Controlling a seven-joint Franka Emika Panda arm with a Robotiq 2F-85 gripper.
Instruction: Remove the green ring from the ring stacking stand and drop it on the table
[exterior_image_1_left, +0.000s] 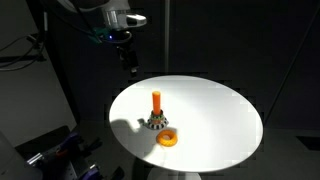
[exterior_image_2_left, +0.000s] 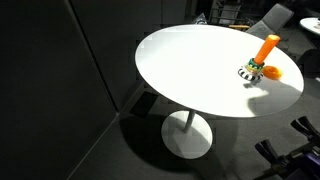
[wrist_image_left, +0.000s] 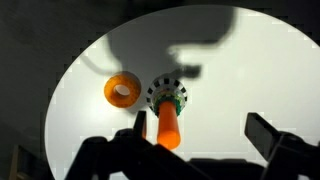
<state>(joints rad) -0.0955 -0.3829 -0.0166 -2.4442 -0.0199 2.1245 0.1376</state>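
Observation:
The ring stacking stand (exterior_image_1_left: 156, 112) is an orange peg on a mottled round base, standing on the white table (exterior_image_1_left: 215, 110). It shows in both exterior views (exterior_image_2_left: 262, 55) and in the wrist view (wrist_image_left: 168, 122). The green ring (wrist_image_left: 181, 105) sits low around the peg, on the base. A trace of green also shows at the base in an exterior view (exterior_image_2_left: 254, 73). My gripper (exterior_image_1_left: 128, 55) hangs high above the table, roughly over the stand. In the wrist view the gripper (wrist_image_left: 203, 135) is open and empty, well above the stand, with the peg near one finger.
A thicker yellow-orange donut ring (exterior_image_1_left: 168, 138) lies flat on the table right beside the stand's base, also in the wrist view (wrist_image_left: 122, 89) and an exterior view (exterior_image_2_left: 272, 72). Dark surroundings and equipment ring the table (exterior_image_2_left: 190, 70).

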